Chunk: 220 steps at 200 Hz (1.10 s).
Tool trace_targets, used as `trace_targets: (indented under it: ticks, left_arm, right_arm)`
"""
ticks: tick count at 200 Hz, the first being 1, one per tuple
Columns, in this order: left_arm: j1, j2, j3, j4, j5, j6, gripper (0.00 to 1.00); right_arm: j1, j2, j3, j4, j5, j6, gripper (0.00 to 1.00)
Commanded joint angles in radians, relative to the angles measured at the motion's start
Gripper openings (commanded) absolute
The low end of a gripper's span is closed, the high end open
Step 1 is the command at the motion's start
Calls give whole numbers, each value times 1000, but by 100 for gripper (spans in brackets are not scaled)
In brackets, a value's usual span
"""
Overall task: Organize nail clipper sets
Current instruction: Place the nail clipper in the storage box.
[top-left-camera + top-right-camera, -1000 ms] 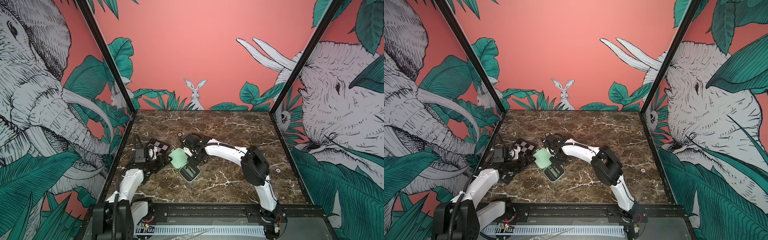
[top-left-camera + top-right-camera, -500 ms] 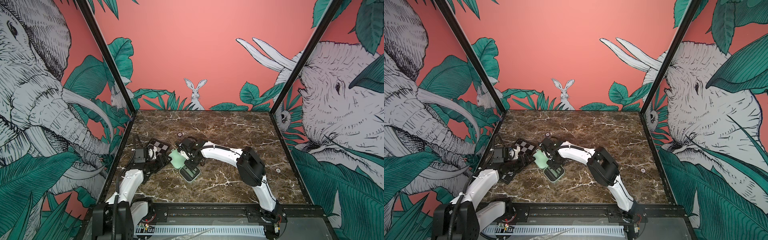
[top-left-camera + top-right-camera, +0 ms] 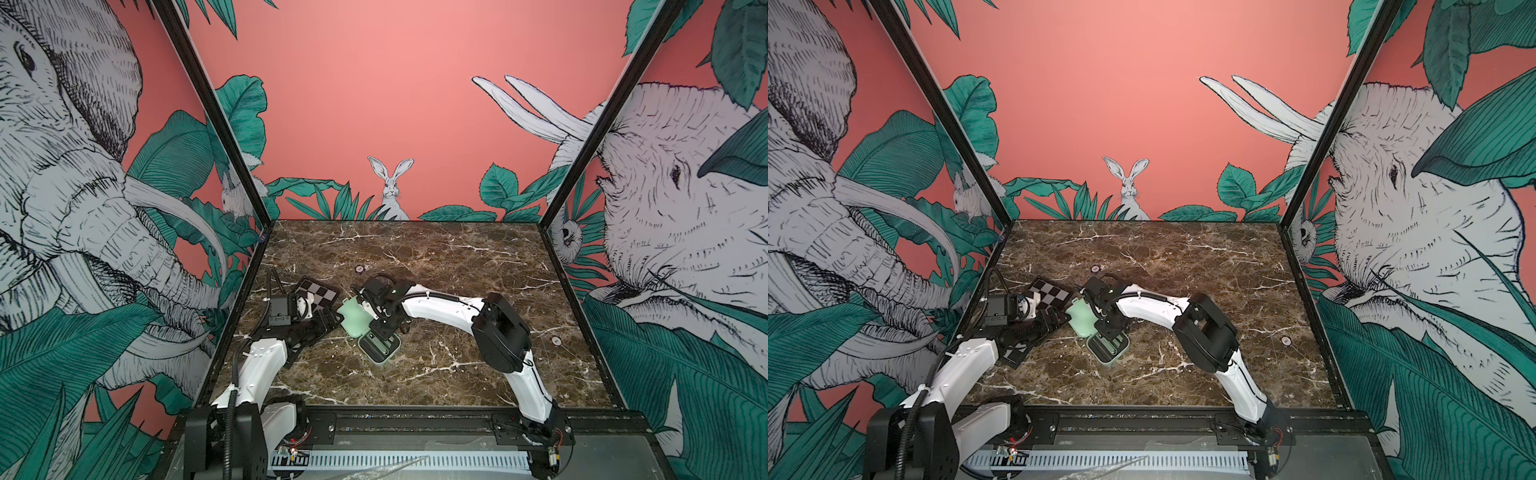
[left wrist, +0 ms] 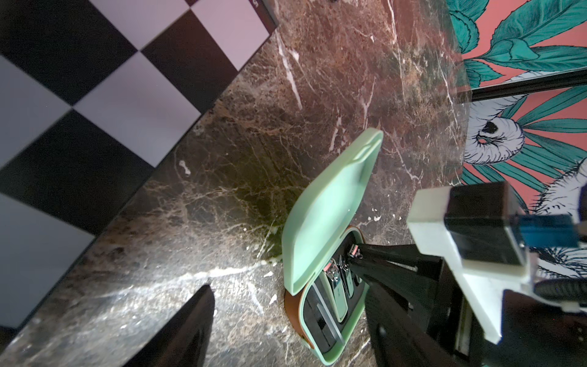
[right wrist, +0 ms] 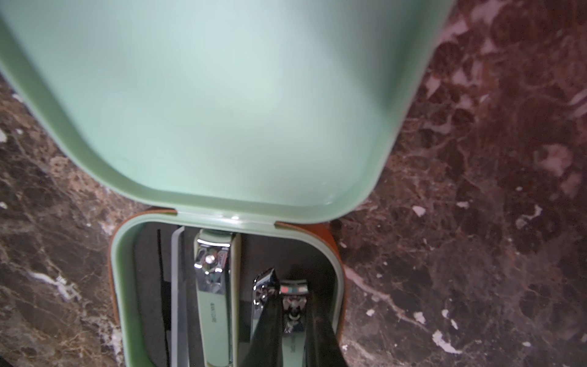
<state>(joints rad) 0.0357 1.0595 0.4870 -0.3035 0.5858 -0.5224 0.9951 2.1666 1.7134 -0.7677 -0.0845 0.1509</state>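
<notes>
Two pincers are pictured over a marbled table [image 3: 457, 270], where one mint-green case [image 5: 125, 286] is seen lying open directly under the right pincer [image 5: 293, 321]. That pincer is shown reaching down into the case, clenched on a small clipper [image 5: 293, 298], whose chromed head is flanked by the dark fingers [image 5: 266, 327]. A chromed tool [image 5: 263, 286], partly hidden, is pressed against the outside of one finger. Just beside the pincer, a large clipper [image 5: 216, 305] is seated in the dark insert [image 5: 146, 270], and a thin grey tool [image 5: 178, 302] is laid on its far side. The lid [image 5: 222, 95] is raised on its hinge just ahead of the fingertips, and in both top views it is found between the two pincers. The left pincer [image 3: 328, 324] is held spread, with nothing between its fingers, near the lid's outer face but apart from it. A checkered board [image 3: 318, 291] is seen lying just beside that pincer, partly under its arm.
</notes>
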Motion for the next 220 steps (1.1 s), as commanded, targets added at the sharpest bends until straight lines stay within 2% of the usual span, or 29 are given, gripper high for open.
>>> trace_targets:
  ticks: [1,121,220]
  left_arm:
    - [4,-7,-17,0,3,10,77]
    - [4,-7,-14,0,3,11,77]
    - [5,-8,-14,-1,6,10,77]
  right_arm:
    - [5,12,-13,1,15,9,10]
    - [1,22,-61,42,10,32,14]
    - [2,-40,-51,30,17,38,31]
